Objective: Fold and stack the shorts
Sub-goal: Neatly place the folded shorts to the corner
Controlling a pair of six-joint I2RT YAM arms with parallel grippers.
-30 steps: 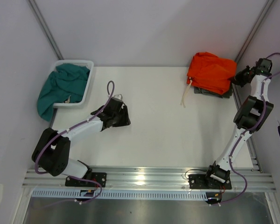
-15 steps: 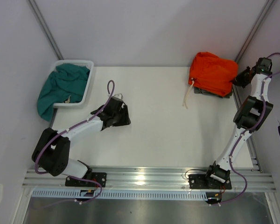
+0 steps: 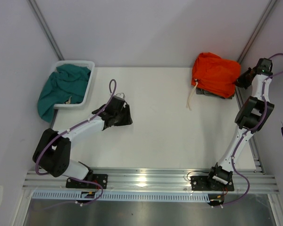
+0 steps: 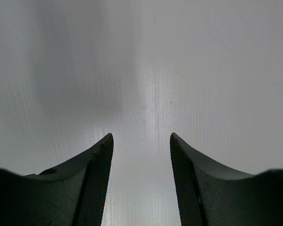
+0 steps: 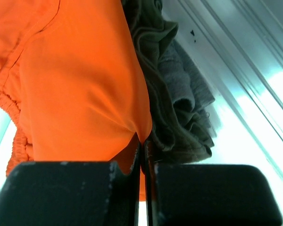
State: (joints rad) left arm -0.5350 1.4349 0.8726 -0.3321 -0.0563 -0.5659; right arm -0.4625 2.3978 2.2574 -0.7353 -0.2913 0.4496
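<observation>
Orange shorts [image 3: 216, 73]: they lie in a soft heap at about 1 o'clock on the white table [image 3: 170, 132], in the far right corner and near the wall.
Under them: a dark olive-grey garment [image 3: 216, 94] is the bottom of the pile. Its edge shows at the 6 o'clock side of the orange shorts. In the right wrist view its crumpled folds [image 5: 179, 108] are just beside the orange cloth [image 5: 80, 84].
Drawstring [image 3: 190, 98]: it is white and hangs out of the orange shorts at their 7 o'clock side. It lies loose on the table.
Right gripper [image 3: 239, 81]: it is at the 3 o'clock side of the pile. In the wrist view the claw [image 5: 142, 146] is pressed together and pinches a fold of the orange shorts at their edge.
Left gripper [image 3: 125, 115]: it is at about 9 o'clock from the table centre, well apart from the pile. In the wrist view the claw [image 4: 141, 139] stands moderately wide, with only bare table between the two fingers.
Teal garment [image 3: 61, 89]: it fills the white basket [image 3: 88, 84] at 10 o'clock, and one part hangs over the basket's left side.
Waistband: its gathered elastic [image 5: 4, 96] shows at the left of the right wrist view.
</observation>
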